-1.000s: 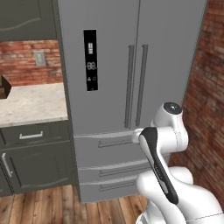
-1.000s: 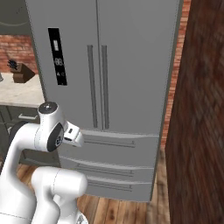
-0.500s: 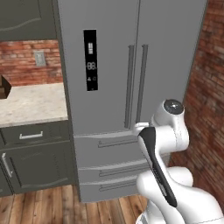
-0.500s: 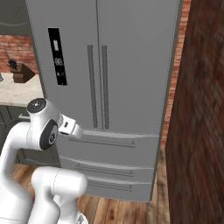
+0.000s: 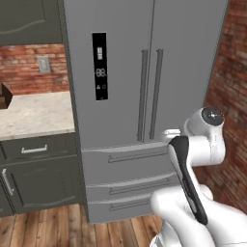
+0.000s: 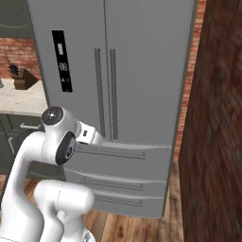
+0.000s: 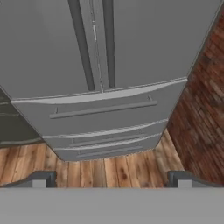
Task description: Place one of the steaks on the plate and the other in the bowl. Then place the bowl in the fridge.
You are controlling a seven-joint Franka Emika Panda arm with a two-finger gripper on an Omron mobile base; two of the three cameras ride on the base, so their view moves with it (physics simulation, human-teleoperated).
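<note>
Broadly, fridge stood straight ahead of the base, filling most of both base views. Both upper doors shut, long handles meeting at the centre seam; drawers below also shut. Judged the base was parked here because the task ends at the fridge, so a door must come open first.

Brick wall ran close along the fridge's right side. Likely this leaves little swing room there, which may favour the left door.

Bench sat to the left of the fridge, over dark cabinets. A dark knife block stood on it, near the back wall. Steaks, plate and bowl could not be placed from these views.

Arm was folded in front of the drawers, hand aimed forward and down at the fridge. Judged a ready pose, well short of any handle.

Claw had its fingers spread fully apart, nothing between them, touching nothing. Hand view looked along it to the top drawer and wood floor.

Writing: black display panel on the left door showed pale digits, seemingly "88", plus small icons too blurred to read. No brand mark made out.
</note>
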